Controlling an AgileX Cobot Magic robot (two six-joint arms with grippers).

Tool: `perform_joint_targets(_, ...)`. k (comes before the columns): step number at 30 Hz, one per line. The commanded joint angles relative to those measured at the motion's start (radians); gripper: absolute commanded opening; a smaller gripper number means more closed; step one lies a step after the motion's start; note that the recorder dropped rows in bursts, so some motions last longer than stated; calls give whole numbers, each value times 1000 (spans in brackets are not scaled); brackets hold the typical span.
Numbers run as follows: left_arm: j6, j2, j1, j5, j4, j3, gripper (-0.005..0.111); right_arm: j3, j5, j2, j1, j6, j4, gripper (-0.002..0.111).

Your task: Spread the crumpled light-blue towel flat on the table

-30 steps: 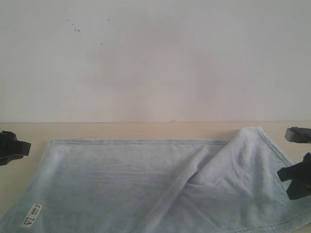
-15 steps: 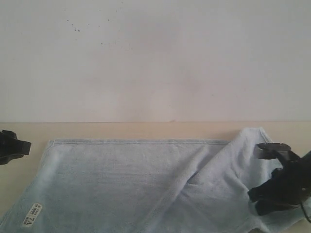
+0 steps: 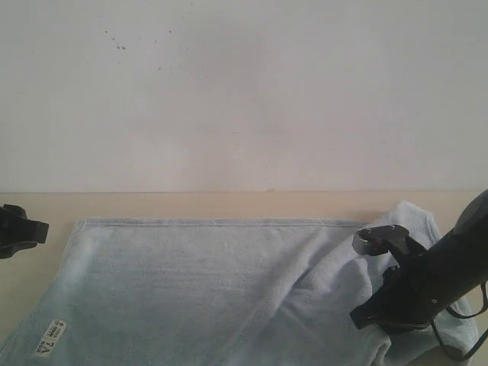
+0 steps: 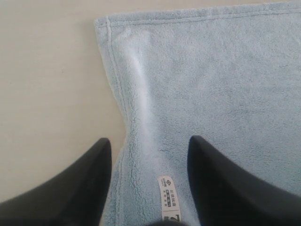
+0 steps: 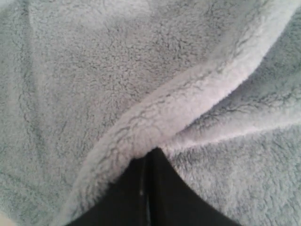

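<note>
The light-blue towel (image 3: pixel 191 274) lies mostly flat on the beige table (image 3: pixel 229 204), its white label (image 3: pixel 50 337) at the near left corner. Its right part is folded over into a raised flap (image 3: pixel 408 217). My right gripper (image 3: pixel 363 318) is over that folded part. In the right wrist view the right gripper (image 5: pixel 153 151) is shut, tips pressed against a thick fold ridge (image 5: pixel 188 101) of the towel (image 5: pixel 94 70); no cloth shows between the jaws. My left gripper (image 4: pixel 149 140) is open above the towel's hemmed edge (image 4: pixel 123 122) near the label (image 4: pixel 168 195). It shows at the left edge as left gripper (image 3: pixel 19 232).
A plain white wall (image 3: pixel 244 91) rises behind the table. Bare table (image 4: pixel 47 94) lies beside the towel's left edge. The towel runs past the lower edge of the exterior view.
My right gripper has swept in from the right edge leftward over the towel, onto the folded part; the flap has shifted slightly. The left gripper has not moved.
</note>
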Motion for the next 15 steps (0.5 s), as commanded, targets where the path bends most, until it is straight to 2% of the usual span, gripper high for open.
perform_joint_targets(1,5,-5,1,-14,-12,5,48,5,56,-8,6,-42,-2,0)
perform_joint_targets(4,5,-5,1,-14,-12,5,48,5,74,-41,4,-39,-2,5)
perform_joint_targets(8,5,-5,1,-14,-15,5,48,5,73,-148,-21,0,-39,29)
perform_joint_targets(10,5,-5,1,-14,-15,5,48,5,81,-205,-47,35,-59,37)
perform_joint_targets(12,5,-5,1,-14,-15,5,48,7,97,-258,-73,102,-134,38)
perform_joint_targets(15,5,-5,1,-14,-15,5,48,7,104,-292,-112,310,-357,36)
